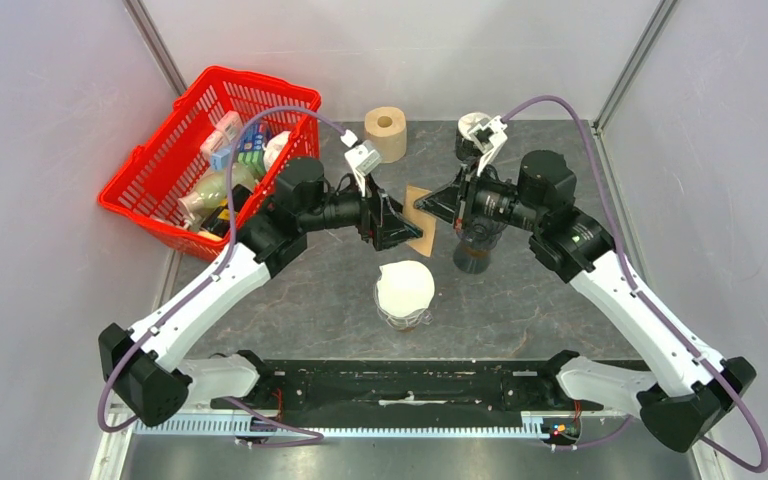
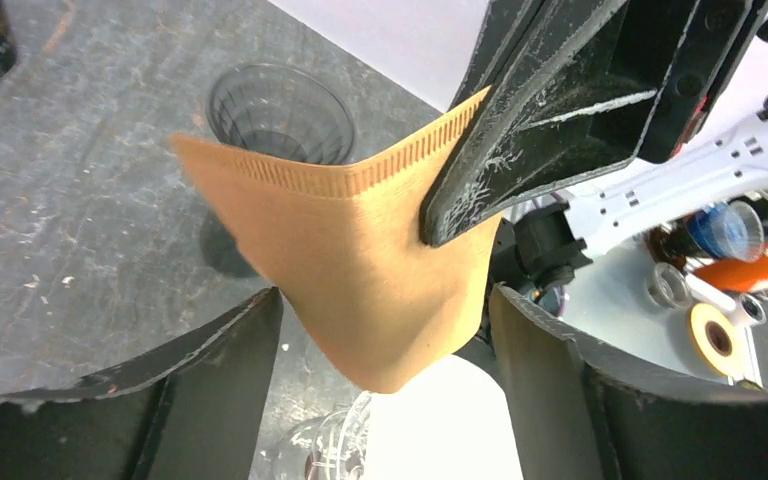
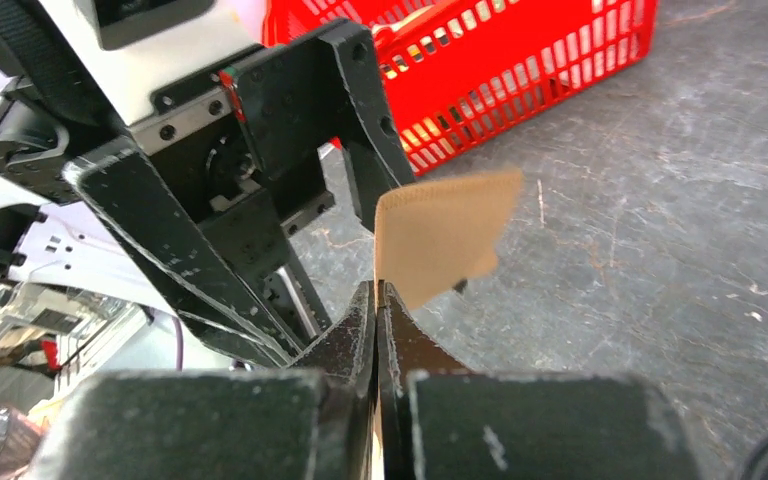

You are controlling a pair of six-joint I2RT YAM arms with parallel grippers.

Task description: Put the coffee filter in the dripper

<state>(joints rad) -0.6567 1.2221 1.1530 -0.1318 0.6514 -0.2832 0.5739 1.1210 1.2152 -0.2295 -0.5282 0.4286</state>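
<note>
Filter first: the tan coffee filter [image 2: 360, 270], crimped along one seam, hangs in the air above the bench [image 1: 310, 300], midway between the two arms. The right tool [image 3: 377, 300] has its fingers pressed together on one edge of the paper, pinching it. The left tool [image 2: 380, 305] stands spread, one finger on either side of the sheet, and whether either one brushes the paper is hard to tell. Below the filter and nearer the arm bases sits a clear glass vessel capped in white [image 1: 405, 288], cut off at the bottom of the left wrist view. Beside it a dark ribbed see-through cone [image 2: 280, 110] stands upright, apart from the paper and partly hidden under the right arm when seen from above. Farther back a tan roll [image 1: 385, 132] stands on end. A black-and-white object [image 1: 475, 130] behind the right wrist is too covered to make out. At the far left corner a red basket [image 1: 160, 170] holds bottles and packets whose print is too small to read.
</note>
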